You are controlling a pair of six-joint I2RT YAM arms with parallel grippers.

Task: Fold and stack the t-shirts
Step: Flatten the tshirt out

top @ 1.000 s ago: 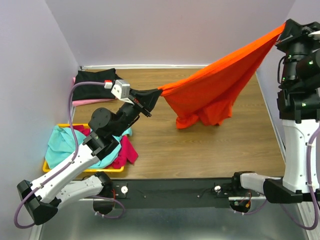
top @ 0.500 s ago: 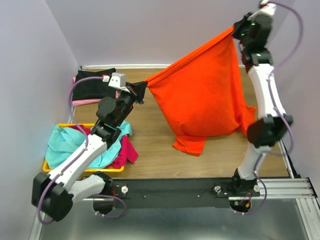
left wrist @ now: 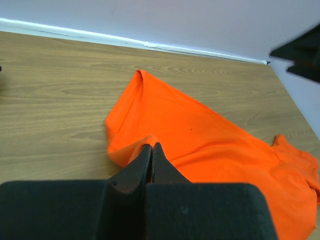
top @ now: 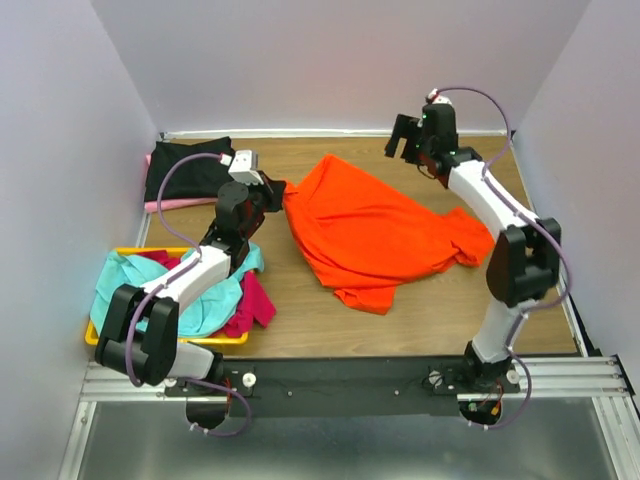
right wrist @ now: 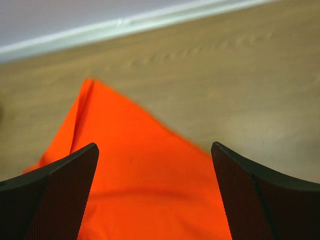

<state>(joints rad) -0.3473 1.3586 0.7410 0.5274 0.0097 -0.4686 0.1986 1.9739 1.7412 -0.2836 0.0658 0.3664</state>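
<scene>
The bright orange t-shirt (top: 380,232) lies spread and rumpled on the wooden table (top: 420,310). My left gripper (top: 276,196) is well above the table at the shirt's left edge, shut on a pinch of orange cloth (left wrist: 145,140). Over the shirt's far edge my right gripper (top: 398,145) hovers open, holding nothing; in the right wrist view its two fingers (right wrist: 65,190) straddle the orange cloth (right wrist: 140,170) below. A folded black t-shirt (top: 185,165) rests on a pale pink one (top: 165,206) at the back left. Teal (top: 125,285) and magenta (top: 255,300) t-shirts are heaped in the tray.
A shallow yellow tray (top: 98,338) stands at the near left, beside the left arm. Walls close off the left, back and right sides. A black rail (top: 350,378) runs along the near edge.
The right gripper has opened and let go of the orange t-shirt. The shirt, held stretched in the air before, has dropped onto the table. Both arms have come down.
</scene>
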